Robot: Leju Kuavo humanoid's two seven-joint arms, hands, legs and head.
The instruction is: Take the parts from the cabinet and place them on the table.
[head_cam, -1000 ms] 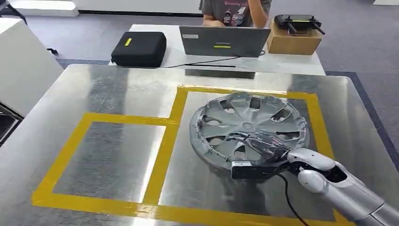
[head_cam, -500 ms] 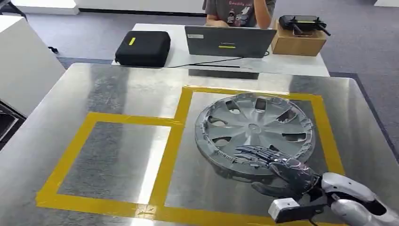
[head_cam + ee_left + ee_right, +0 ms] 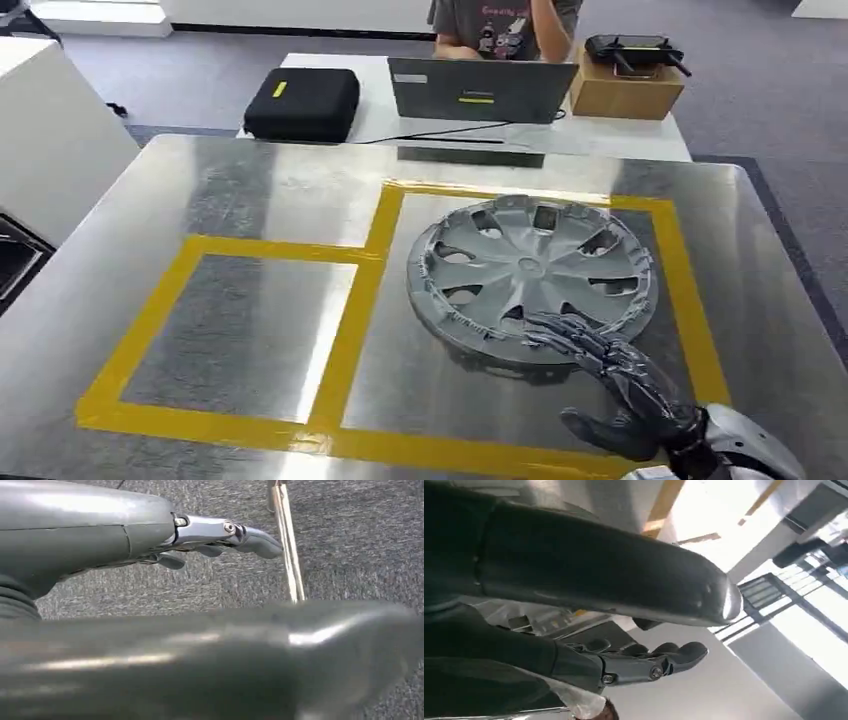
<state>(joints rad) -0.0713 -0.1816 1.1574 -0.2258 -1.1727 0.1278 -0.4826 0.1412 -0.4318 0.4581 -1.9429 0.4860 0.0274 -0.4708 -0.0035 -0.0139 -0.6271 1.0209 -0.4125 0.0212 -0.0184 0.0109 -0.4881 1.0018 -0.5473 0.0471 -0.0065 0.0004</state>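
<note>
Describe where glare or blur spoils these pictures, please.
Head view: sharp; the metal table shines in pale streaks beside the hubcap, and the right hand is clear. Left wrist view: the left hand is sharp, the thick grey thumb a blur. Right wrist view: the bright area at the top is washed out white.

The hubcap [image 3: 531,279] is laid on the table [image 3: 250,190], inside the right taped box [image 3: 690,300]. The right hand [image 3: 625,390] is placed just before it.
</note>
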